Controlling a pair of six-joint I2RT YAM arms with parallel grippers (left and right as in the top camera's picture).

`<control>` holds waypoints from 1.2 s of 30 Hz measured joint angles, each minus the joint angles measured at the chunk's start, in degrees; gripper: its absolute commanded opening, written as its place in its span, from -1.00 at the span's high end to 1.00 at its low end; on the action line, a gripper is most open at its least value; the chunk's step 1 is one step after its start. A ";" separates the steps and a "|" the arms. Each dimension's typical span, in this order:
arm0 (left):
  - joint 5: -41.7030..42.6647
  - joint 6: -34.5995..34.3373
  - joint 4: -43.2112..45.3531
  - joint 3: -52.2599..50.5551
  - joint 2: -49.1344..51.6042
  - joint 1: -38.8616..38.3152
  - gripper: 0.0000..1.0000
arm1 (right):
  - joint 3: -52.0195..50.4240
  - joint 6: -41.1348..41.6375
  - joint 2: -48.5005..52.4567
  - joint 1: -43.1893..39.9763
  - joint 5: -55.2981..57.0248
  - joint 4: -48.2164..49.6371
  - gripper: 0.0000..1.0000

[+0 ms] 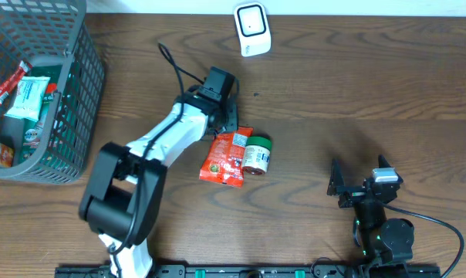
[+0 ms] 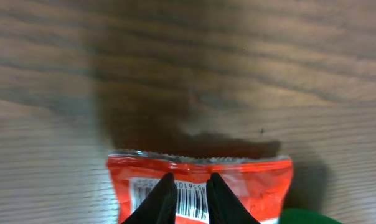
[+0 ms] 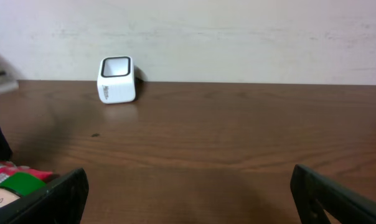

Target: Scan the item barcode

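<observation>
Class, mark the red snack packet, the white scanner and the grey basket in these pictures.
red snack packet (image 1: 225, 160), overhead view, middle of its printed face.
white scanner (image 1: 252, 29), overhead view, its top face.
grey basket (image 1: 82, 116), overhead view, the mesh wall nearest the packet.

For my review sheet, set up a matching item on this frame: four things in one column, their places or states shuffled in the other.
Things
1. red packet
2. white scanner
3. grey basket
4. right gripper

Places or states
A. at the far edge of the table
B. wide open, holding nothing
C. mid-table, beside the green-lidded jar
D. at the table's left end, with packets inside

Pairs: 1-C; 2-A; 3-D; 4-B
</observation>
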 measured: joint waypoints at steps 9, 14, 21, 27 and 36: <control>-0.09 0.04 -0.35 0.04 0.90 0.11 0.62 | 0.00 0.00 0.00 0.00 0.00 0.00 -0.99; -0.70 0.04 -1.09 0.09 -3.48 1.57 0.62 | 0.00 0.00 0.00 0.00 0.00 0.00 -0.99; -0.76 0.02 -1.99 0.87 -6.47 -0.39 0.62 | 0.00 0.00 0.00 0.00 0.00 0.00 -0.99; -0.74 0.02 -2.40 0.76 -3.04 -2.32 0.61 | 0.00 0.00 0.00 0.00 0.00 0.00 -0.98; -1.05 0.02 -2.36 0.24 1.53 -2.29 0.60 | 0.00 0.00 0.00 0.00 0.00 0.00 -0.98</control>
